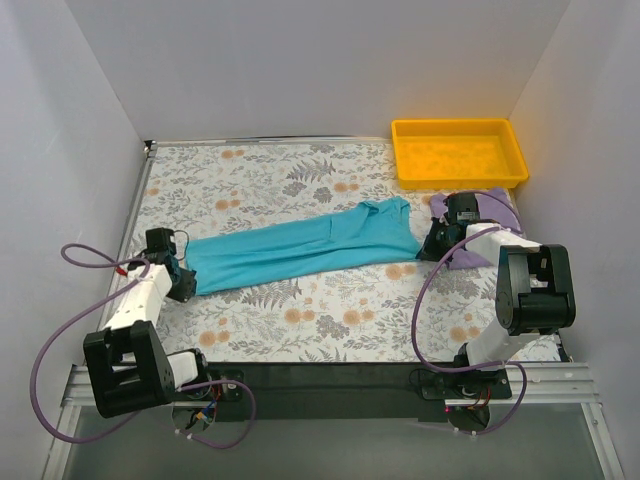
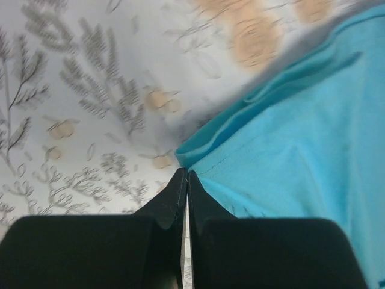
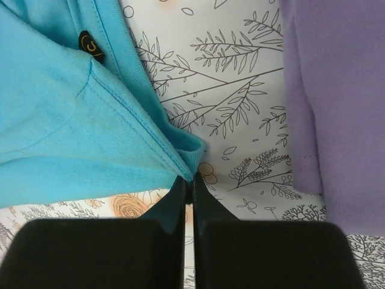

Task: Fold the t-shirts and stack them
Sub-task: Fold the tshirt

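Observation:
The teal t-shirt (image 1: 300,250) lies folded into a long strip across the middle of the floral table. My left gripper (image 1: 183,276) is at its left end, shut, with the hem corner (image 2: 187,158) pinched at the tips (image 2: 185,176). At the strip's right end, my right gripper (image 1: 428,245) is shut on the edge of the teal cloth (image 3: 60,120) by the collar, tips meeting (image 3: 192,177). The lavender t-shirt (image 1: 468,257) lies folded under and behind the right arm; in the right wrist view the lavender cloth (image 3: 343,90) sits apart from the fingers, to their right.
A yellow tray (image 1: 458,183) stands at the back right corner, just beyond the lavender shirt. White walls close in the table on the left, back and right. Purple cables loop beside both arm bases at the near edge.

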